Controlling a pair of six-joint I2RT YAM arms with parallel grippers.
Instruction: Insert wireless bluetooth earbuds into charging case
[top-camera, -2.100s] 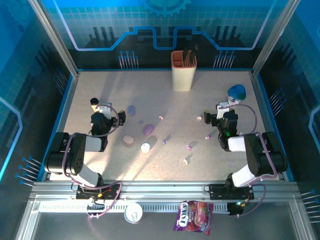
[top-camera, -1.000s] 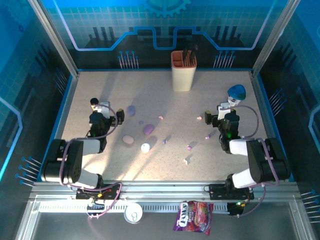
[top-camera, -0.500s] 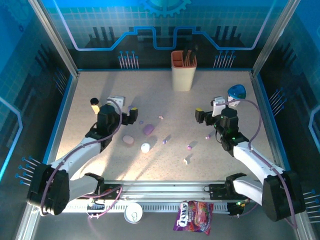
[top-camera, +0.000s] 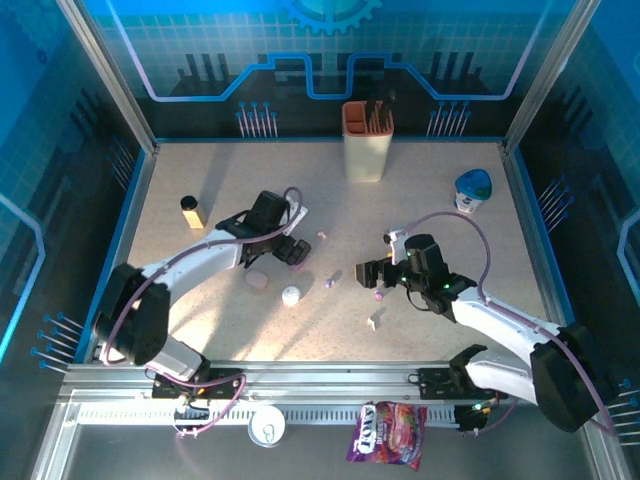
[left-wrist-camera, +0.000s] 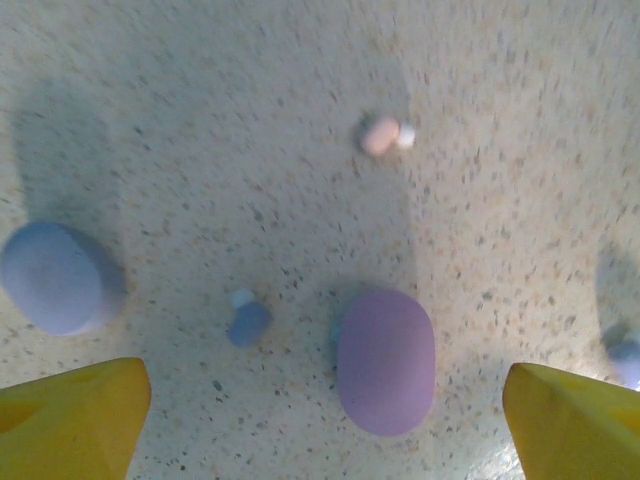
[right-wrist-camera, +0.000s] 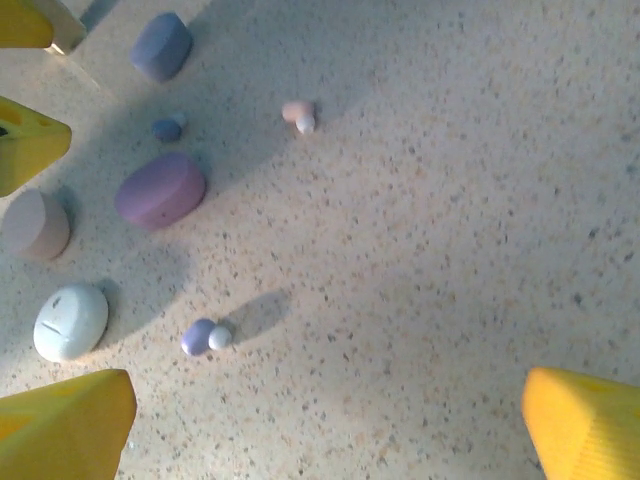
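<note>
- Step in hand (my judgement): approach. No earbud is picked up yet.
- The left hand (top-camera: 292, 250) is spread wide and empty, poised over the oval purple plastic case (left-wrist-camera: 385, 360), left of the counter's centre.
- The right hand (top-camera: 366, 272) is also spread wide and empty, near the counter's centre.
- The earbuds all lie loose mid-counter:
  - tiny pale pink earbud (left-wrist-camera: 385, 134), on the far side of the purple case;
  - small blue-lilac earbud (left-wrist-camera: 247, 320), just beside that case;
  - purple earbud with white tip (right-wrist-camera: 205, 336), near the white pebble-shaped case (right-wrist-camera: 70, 320).
- Next move (judgement): every case looks shut, so a lid needs opening, with one hand steadying the case. The earbuds are tiny and call for a fine pinch from above.
- Views:
  - In the top view the left hand partly covers the purple case. The left wrist view shows the case whole.
  - The right wrist view adds the round pale pink case (right-wrist-camera: 35, 225), the lilac-blue case (right-wrist-camera: 160, 45) and the left hand's yellow fingertips (right-wrist-camera: 30, 140).
</note>
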